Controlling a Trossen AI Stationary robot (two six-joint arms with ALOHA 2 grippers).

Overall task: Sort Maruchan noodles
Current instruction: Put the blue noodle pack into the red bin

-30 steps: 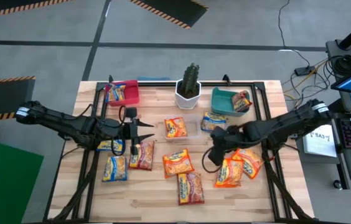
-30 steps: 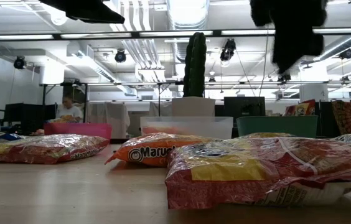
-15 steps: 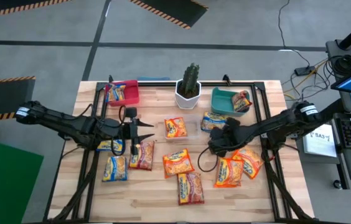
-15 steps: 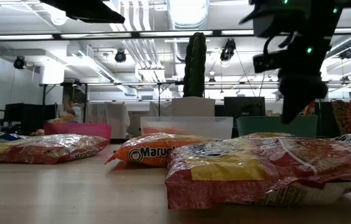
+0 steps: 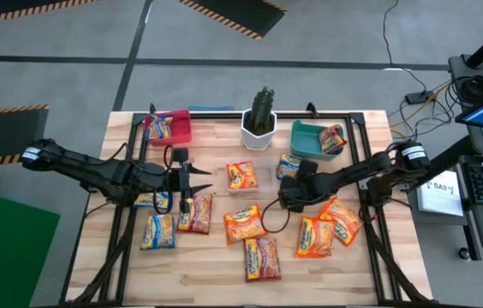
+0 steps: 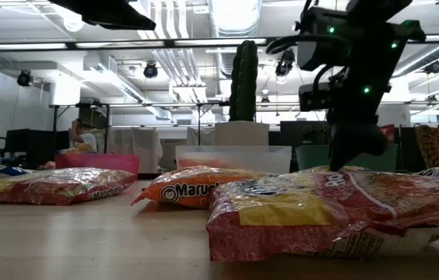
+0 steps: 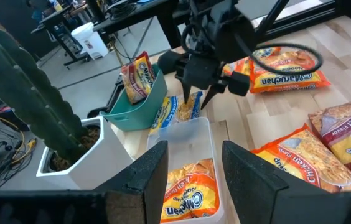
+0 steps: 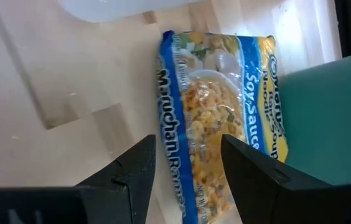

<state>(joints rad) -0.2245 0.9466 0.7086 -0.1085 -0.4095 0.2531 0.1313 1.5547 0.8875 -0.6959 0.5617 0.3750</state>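
The Maruchan noodles lie scattered over the wooden table (image 5: 216, 265): orange and red-orange packets (image 5: 243, 222) and a blue-and-yellow packet (image 8: 216, 118) lying flat beside the teal bin (image 5: 310, 141). My right gripper (image 5: 286, 190) is open, tipped down right over that packet (image 7: 182, 109). My left gripper (image 5: 192, 181) hangs open above the table's left half, holding nothing. It faces a clear tub (image 7: 191, 155) with an orange packet in it. My right gripper comes at the blue-and-yellow packet slanting down, its open fingers (image 8: 132, 168) astride the packet's edge farthest from the teal bin. I cannot tell whether the fingertips touch the packet, which lies flat on the table.
A cactus in a white pot (image 5: 259, 120) stands at the far middle. A red bin (image 5: 173, 128) at the far left and the teal bin each hold a packet. A black frame (image 5: 357, 137) runs along the table's edges. In the room behind, a person (image 6: 79, 136) sits.
My right gripper has come down and moved toward the table's left and far side, rolling and tipping steeper, until it is over the blue-and-yellow packet. The packets have stayed where they were.
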